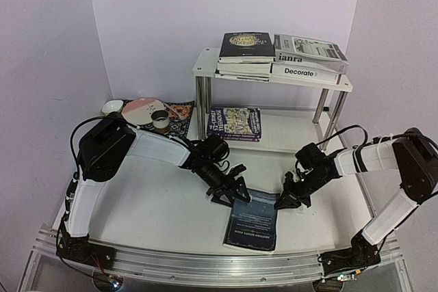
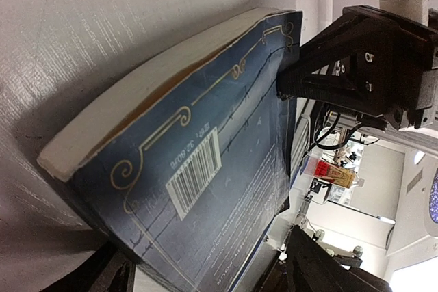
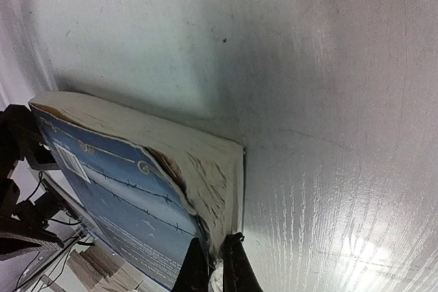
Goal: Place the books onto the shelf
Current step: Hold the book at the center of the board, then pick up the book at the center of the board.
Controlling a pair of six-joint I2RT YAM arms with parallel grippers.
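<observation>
A blue book lies flat near the table's front edge, barcode side up. My right gripper is at its right far corner, and its fingers are shut, pinching the lifted cover and some pages. My left gripper stands open at the book's left far corner, with the book's end between its spread fingers. The shelf at the back carries a black book, "janra" and "Decorate" on top. A purple book lies on its lower board.
At the back left a patterned placemat holds a plate and a cup, with a small bowl beside them. A metal rail runs along the front edge.
</observation>
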